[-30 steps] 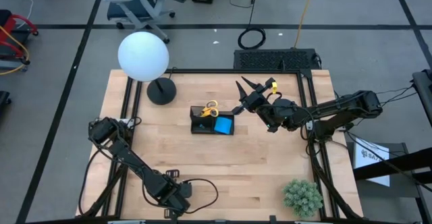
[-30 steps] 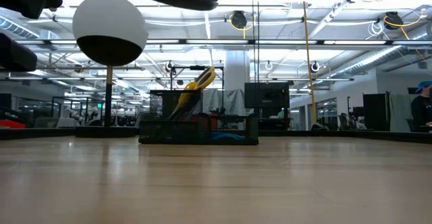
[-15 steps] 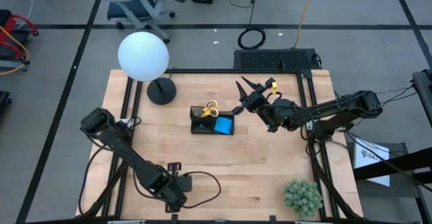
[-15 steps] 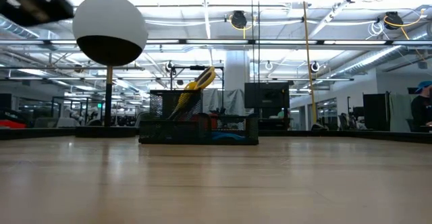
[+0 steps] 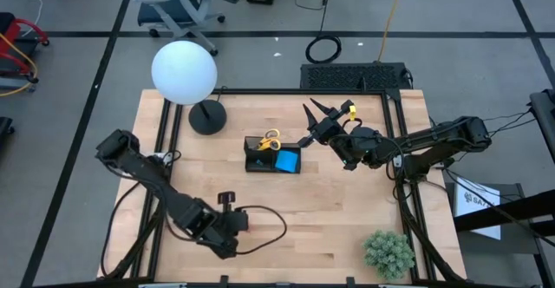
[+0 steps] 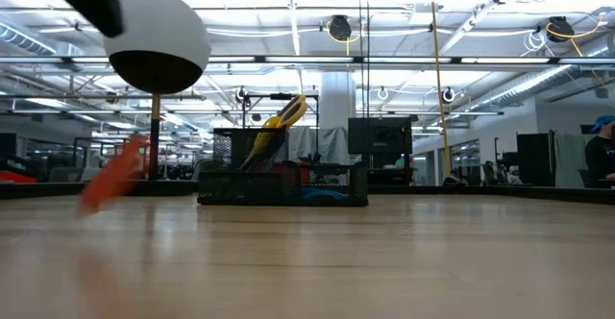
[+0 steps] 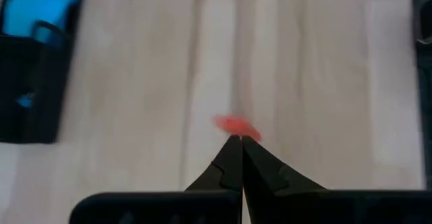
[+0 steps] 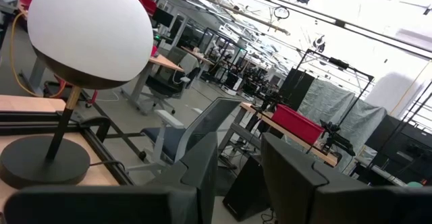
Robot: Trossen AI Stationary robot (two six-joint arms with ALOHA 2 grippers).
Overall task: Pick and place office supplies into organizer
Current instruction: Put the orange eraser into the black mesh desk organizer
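Your left gripper (image 7: 235, 140) is clenched on the red eraser piece (image 7: 234, 124); carry step, next bring it over the organizer (image 5: 271, 160). Right gripper (image 5: 316, 114) waits, fingers apart.

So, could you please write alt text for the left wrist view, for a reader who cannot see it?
The left tool, its two dark fingers pressed together, points over a pale wooden table at a small blurred red piece just past its tips. A black compartmented organizer holding a bright blue square pad sits off to one side.
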